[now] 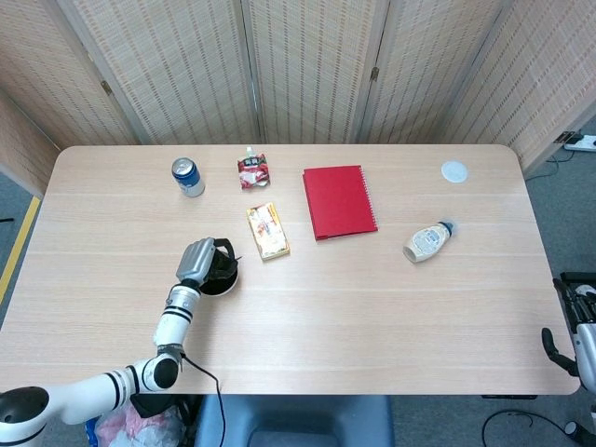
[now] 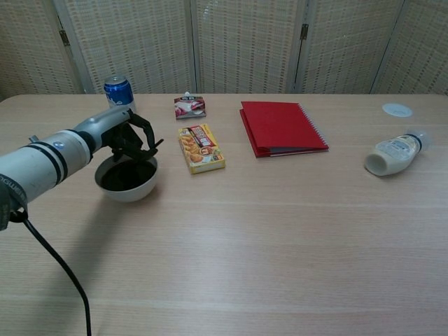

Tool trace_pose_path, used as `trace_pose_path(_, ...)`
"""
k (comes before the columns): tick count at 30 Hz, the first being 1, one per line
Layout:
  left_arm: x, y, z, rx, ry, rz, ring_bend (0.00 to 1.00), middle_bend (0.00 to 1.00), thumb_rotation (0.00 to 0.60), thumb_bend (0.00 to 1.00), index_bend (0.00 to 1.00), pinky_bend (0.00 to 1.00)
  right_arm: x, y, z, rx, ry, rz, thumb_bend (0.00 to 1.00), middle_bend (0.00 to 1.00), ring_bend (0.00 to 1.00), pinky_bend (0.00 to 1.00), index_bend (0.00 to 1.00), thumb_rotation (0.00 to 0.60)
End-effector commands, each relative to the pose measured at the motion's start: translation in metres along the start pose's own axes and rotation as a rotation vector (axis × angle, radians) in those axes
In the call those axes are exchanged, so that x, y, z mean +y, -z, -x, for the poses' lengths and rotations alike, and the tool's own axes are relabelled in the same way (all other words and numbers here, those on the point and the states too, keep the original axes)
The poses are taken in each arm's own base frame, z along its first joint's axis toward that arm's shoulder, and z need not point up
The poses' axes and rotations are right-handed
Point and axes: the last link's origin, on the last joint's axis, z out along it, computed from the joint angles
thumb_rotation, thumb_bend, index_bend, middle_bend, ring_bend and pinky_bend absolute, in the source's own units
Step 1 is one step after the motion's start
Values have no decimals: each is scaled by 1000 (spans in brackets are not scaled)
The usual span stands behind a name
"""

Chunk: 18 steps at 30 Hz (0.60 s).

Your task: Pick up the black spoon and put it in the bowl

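The black spoon (image 2: 145, 148) is seen left of centre in the chest view, pinched in the dark fingers (image 2: 134, 137) of the left hand (image 2: 124, 135) directly above the bowl (image 2: 127, 187), its handle slanting toward the right. Whether the spoon tip touches the bowl cannot be told. In the head view the left hand (image 1: 201, 258) covers most of the bowl (image 1: 222, 282). The right hand (image 1: 570, 328) is shown only in part at the lower right edge of the head view; its state cannot be told. Around the bowl, on the table (image 2: 280, 231), are a blue can (image 2: 118, 90), a yellow box (image 2: 202, 148), a red notebook (image 2: 281, 127) and a lying white bottle (image 2: 393, 154).
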Motion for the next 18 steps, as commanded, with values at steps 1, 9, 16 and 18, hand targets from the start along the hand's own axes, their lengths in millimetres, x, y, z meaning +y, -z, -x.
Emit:
trace_pose_path(1,-7,3,-3,-1,-5,-10,929,989,600,447,683,781,0,-1,0,0,0,-1,384,176,229,171,88,600)
trace_pose_path(9,-12,20,-4,-11,-28,-13,929,989,600,447,681,781,-2,-1,1,0,1,-12,385,176,230,171,87,600)
trace_pose_path(16,-5,24,8,-29,-62,14,929,989,600,447,681,781,-2,-1,0,0,0,-11,385,176,230,171,87,600)
trace_pose_path(18,-3,23,11,-31,-68,17,929,989,600,447,681,781,-2,0,-1,3,0,-10,385,176,230,171,88,600)
